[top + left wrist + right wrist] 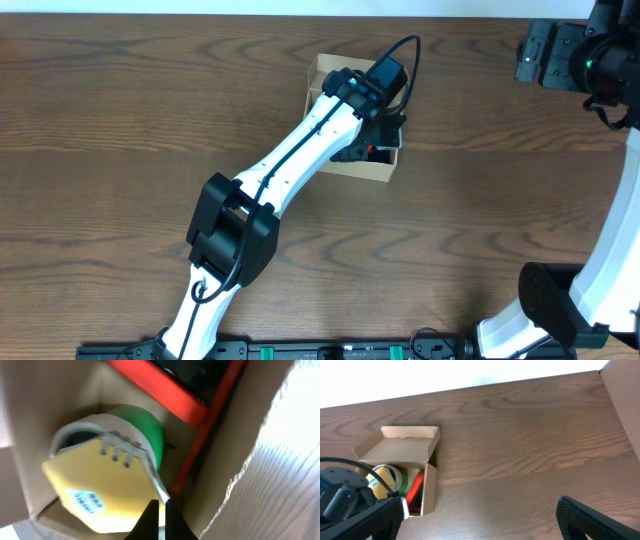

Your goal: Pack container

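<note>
The container is a tan cardboard box with its flap lid open, at the table's centre back; it also shows in the right wrist view. My left gripper reaches down inside it. In the left wrist view its fingers are shut on the edge of a yellow spiral notepad over a green tape roll. A red-framed item lies beside the notepad and tape roll in the box. My right gripper is wide open and empty, high at the back right.
Brown wooden table all round the box. A tan cardboard surface stands at the right edge of the right wrist view. The left arm's white link stretches from the front edge to the box.
</note>
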`<state>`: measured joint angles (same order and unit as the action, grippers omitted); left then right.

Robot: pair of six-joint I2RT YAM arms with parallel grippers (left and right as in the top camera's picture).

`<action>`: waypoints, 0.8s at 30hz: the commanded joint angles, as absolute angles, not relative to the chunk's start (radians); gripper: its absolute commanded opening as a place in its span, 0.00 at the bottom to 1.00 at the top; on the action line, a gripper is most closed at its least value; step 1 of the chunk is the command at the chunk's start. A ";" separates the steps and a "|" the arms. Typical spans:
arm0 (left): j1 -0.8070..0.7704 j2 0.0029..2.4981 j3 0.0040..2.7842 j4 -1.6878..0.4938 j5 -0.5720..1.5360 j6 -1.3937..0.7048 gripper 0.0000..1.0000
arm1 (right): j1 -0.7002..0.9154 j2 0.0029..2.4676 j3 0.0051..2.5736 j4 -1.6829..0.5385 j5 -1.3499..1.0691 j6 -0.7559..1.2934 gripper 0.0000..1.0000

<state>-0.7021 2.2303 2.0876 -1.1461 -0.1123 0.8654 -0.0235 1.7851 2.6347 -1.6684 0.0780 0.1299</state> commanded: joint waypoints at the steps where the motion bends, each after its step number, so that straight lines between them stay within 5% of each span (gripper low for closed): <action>1: -0.719 2.213 2.183 -1.148 -0.123 0.667 0.16 | -0.032 1.786 2.635 -1.670 0.078 0.141 0.99; 5: -0.722 2.168 2.305 -1.195 -0.214 0.349 0.22 | -0.032 1.786 2.635 -1.670 0.078 0.141 0.99; 14: -0.682 2.024 2.407 -1.431 -0.352 0.033 0.06 | -0.032 1.786 2.635 -1.670 0.078 0.141 0.99; 24: -0.387 1.962 2.406 -1.689 -0.261 -0.182 0.06 | -0.032 1.786 2.635 -1.631 0.065 0.150 0.99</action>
